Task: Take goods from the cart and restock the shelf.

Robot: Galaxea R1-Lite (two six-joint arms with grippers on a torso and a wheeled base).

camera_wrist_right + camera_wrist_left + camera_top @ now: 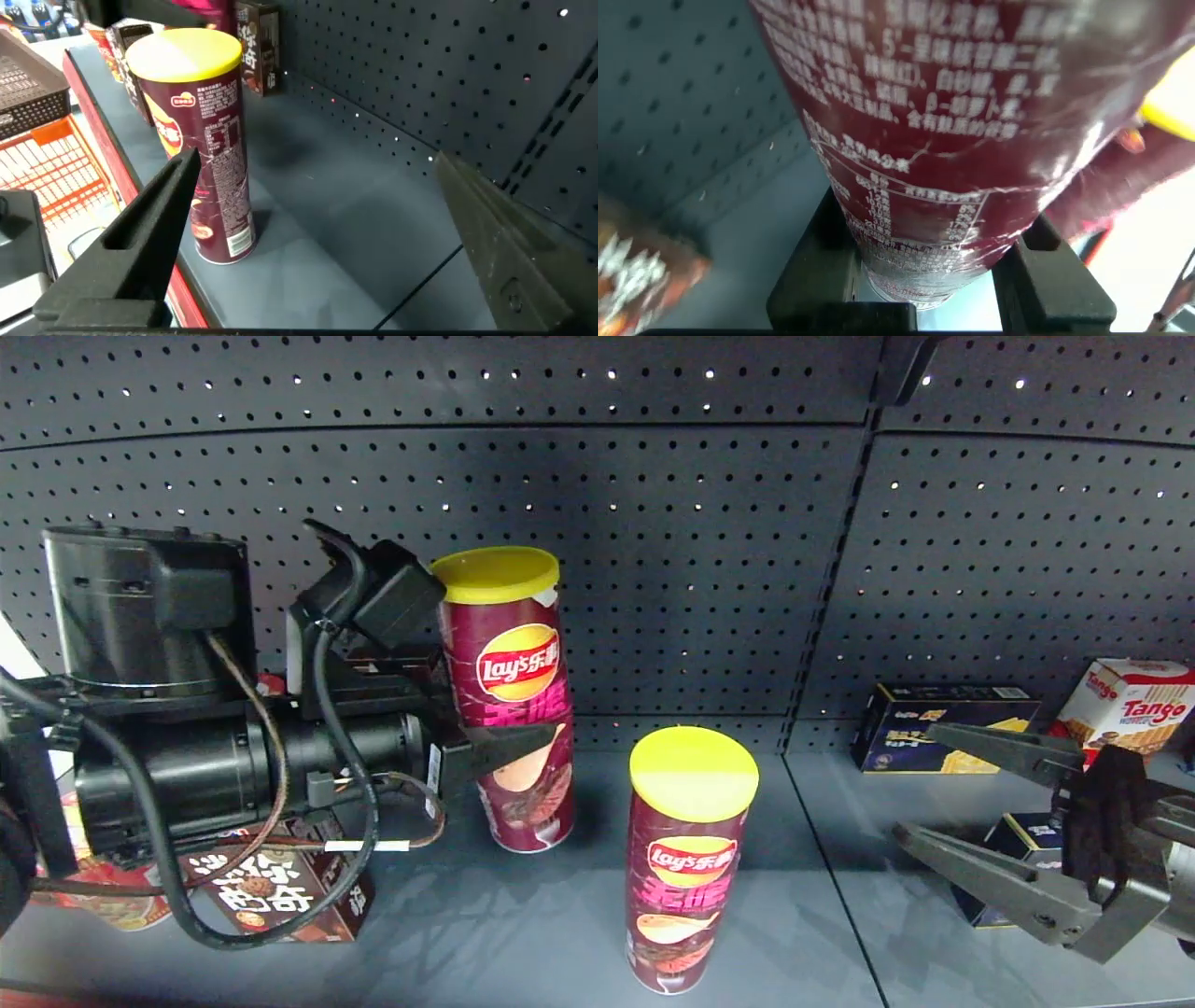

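A tall chip can (509, 691) with a yellow lid was in the air over the shelf (523, 915), leaning a little. The left gripper (523, 739) squeezed it around the middle. A second chip can (689, 859) stood upright nearer the front. The right gripper (915, 782) hung off to the right, fingers spread wide, holding nothing.
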